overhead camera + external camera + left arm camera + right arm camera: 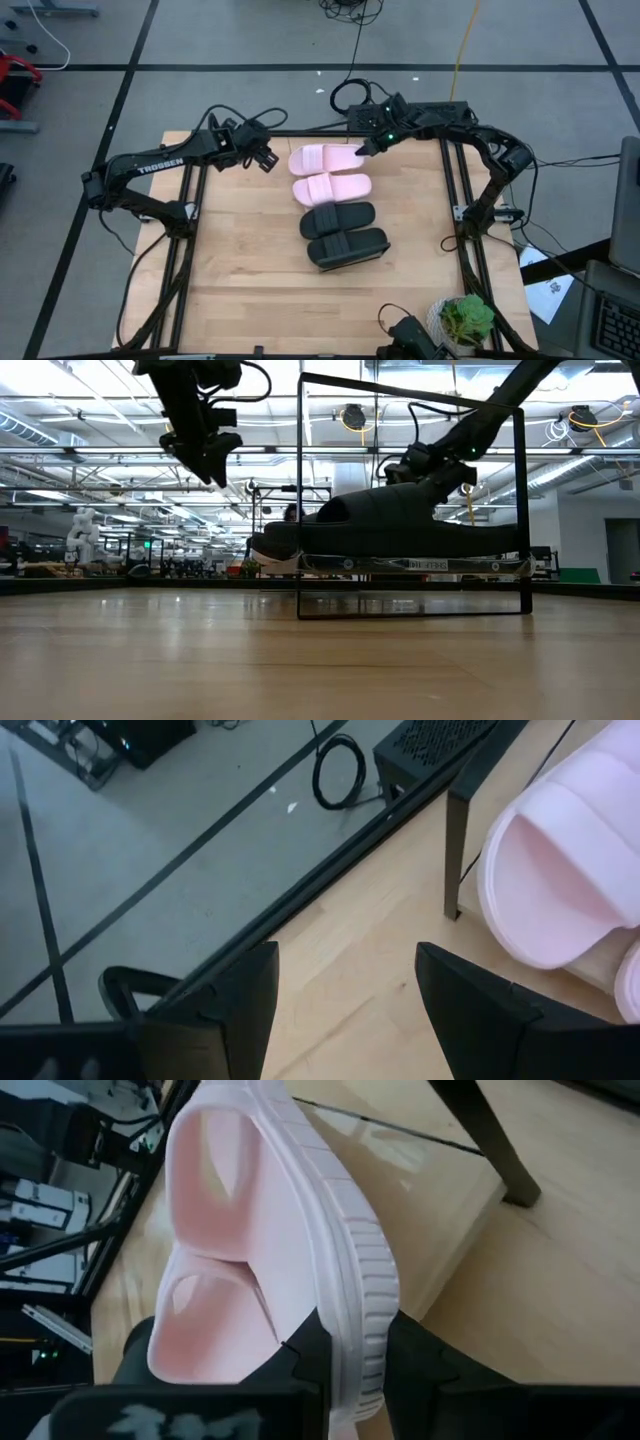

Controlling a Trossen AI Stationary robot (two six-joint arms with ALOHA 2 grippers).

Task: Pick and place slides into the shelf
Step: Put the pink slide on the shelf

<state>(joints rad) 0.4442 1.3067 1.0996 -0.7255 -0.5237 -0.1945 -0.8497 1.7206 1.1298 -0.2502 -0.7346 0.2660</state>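
Observation:
Four slides lie side by side in a row mid-table: a pale pink one (318,158) farthest, a second pink one (332,187), then two black ones (337,218) (347,247). In the low view a black slide (400,525) lies on the shelf's board (420,564) inside its thin dark frame. My right gripper (362,150) is shut on the far pink slide (260,1230), over the shelf's light board (455,1240). My left gripper (266,158) (345,960) hangs open above the table, left of that slide, with nothing between its fingers. My right gripper pinches the ribbed rim of the far pink slide's sole (355,1365) between its two fingers, at the slide's end nearest the table's right edge. It comes slanting down from the far right. The slide stands tilted on edge in the wrist view; whether it rests on the board I cannot tell.
The shelf's dark posts (455,850) (490,1140) stand close to the far pink slide. A potted plant (465,320) sits at the table's near right corner. Bare wood lies left and near of the row of slides.

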